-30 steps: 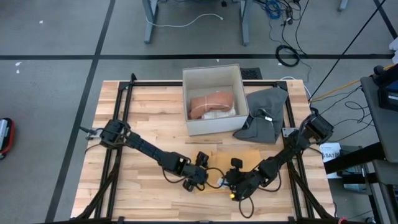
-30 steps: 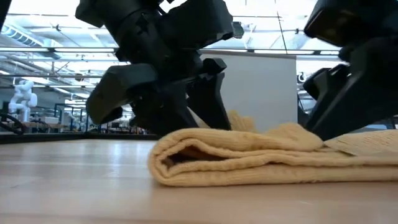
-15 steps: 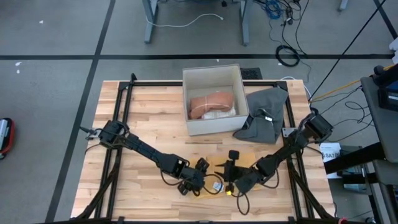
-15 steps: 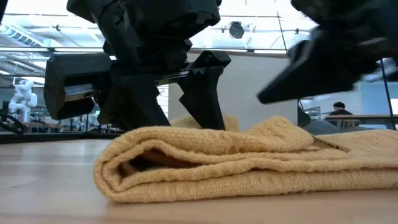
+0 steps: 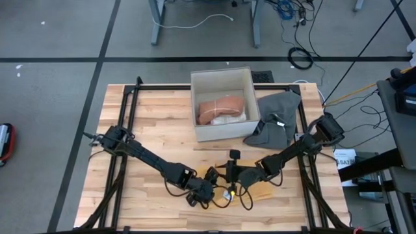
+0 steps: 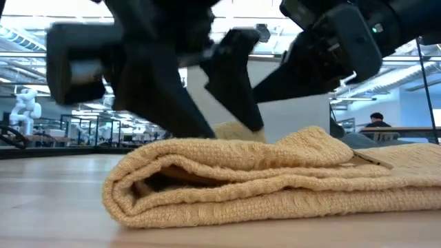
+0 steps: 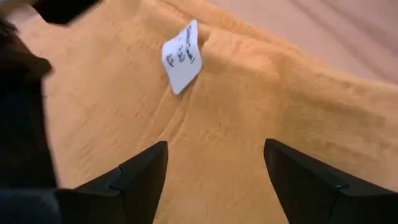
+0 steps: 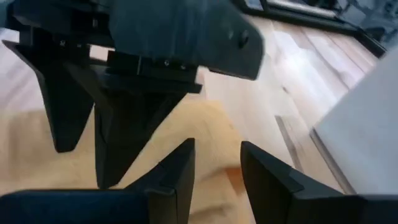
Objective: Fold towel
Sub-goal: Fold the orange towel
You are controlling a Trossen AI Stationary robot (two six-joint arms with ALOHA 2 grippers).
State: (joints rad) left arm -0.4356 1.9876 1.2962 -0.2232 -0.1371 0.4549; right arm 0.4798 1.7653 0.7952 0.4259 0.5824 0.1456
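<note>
Legible text: none. Small white care tag [image 7: 181, 57] on folded yellow knit towel [image 7: 261, 118], print too blurred to read.

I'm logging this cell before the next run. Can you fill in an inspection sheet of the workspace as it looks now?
Surface: wooden table, black frame around it.
Job's things: yellow towel folded near the front edge, white tag showing.
Clutter: white box holding a folded brown cloth; grey cloth beside it.
Grippers: left gripper open over the towel, holding nothing; right gripper part open, empty, facing the left one.
Cables: loose on the floor behind the table.
Surroundings: person far behind.
</note>
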